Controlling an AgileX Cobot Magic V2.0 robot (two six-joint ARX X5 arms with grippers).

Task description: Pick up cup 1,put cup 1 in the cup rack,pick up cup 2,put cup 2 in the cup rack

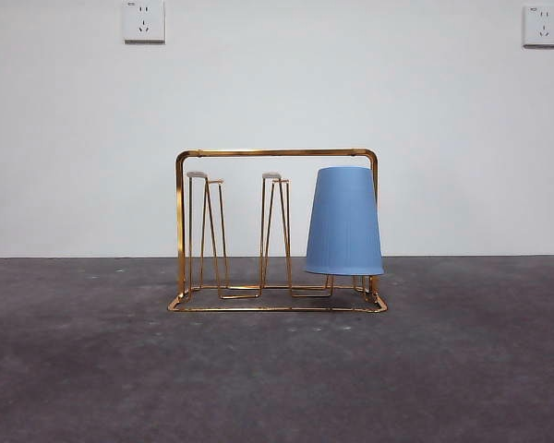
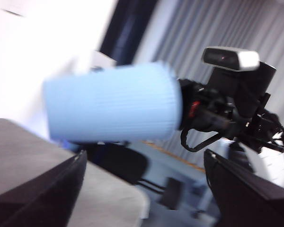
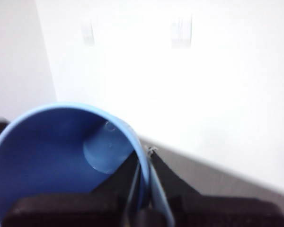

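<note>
Gripped second cup point(image 3: 61, 161) by its rim in right gripper point(image 3: 144, 189), probably for inverting onto rack point(image 1: 277, 231); left gripper point(image 2: 146, 189) gaped, moving in on the cup.

A gold wire cup rack point(image 1: 275, 231) carries a plain blue cup point(image 1: 344, 221). The second cup point(image 3: 66, 161) is blue too, with fine ribbing point(image 2: 112, 103). The tabletop point(image 1: 277, 369) is mottled dark grey, the wall point(image 1: 277, 92) white.

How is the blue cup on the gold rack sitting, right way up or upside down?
Upside down. In the front view the blue cup sits on the gold rack, wide rim at the bottom, narrower closed base on top.
</note>
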